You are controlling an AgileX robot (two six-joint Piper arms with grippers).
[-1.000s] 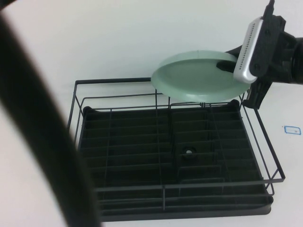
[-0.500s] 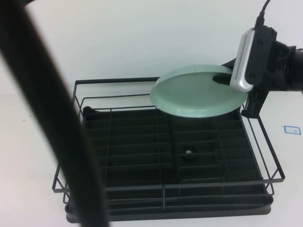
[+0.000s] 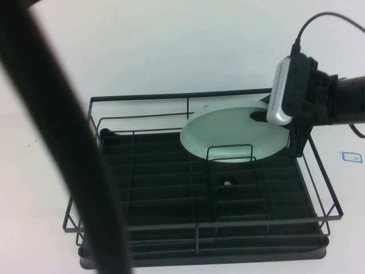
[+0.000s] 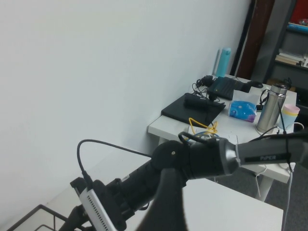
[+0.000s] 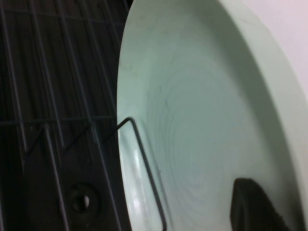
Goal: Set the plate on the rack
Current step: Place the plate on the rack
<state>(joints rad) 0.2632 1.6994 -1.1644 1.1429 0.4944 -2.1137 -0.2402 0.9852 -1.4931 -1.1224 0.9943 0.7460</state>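
Note:
The pale mint-green plate (image 3: 228, 134) is tilted at the back right of the black wire rack (image 3: 142, 171), with its lower edge behind an upright wire loop (image 3: 230, 149). My right gripper (image 3: 259, 114) is shut on the plate's right rim and holds it. In the right wrist view the plate (image 5: 202, 120) fills the right part of the frame, with one dark finger (image 5: 255, 207) pressed on its face and the loop (image 5: 144, 168) in front. My left arm (image 3: 63, 148) is a dark blurred band across the left of the high view; its gripper is out of that view.
The rack's ribbed tray (image 3: 171, 217) has a round drain hole (image 3: 228, 183) near the middle. A small blue-outlined label (image 3: 352, 156) lies on the white table at the right. The left wrist view shows my right arm (image 4: 192, 161) and a desk with a laptop behind.
The plate has come down from above the rack's back rail into the rack, behind a wire loop. My right gripper moved down and slightly left with it. The left arm barely moved.

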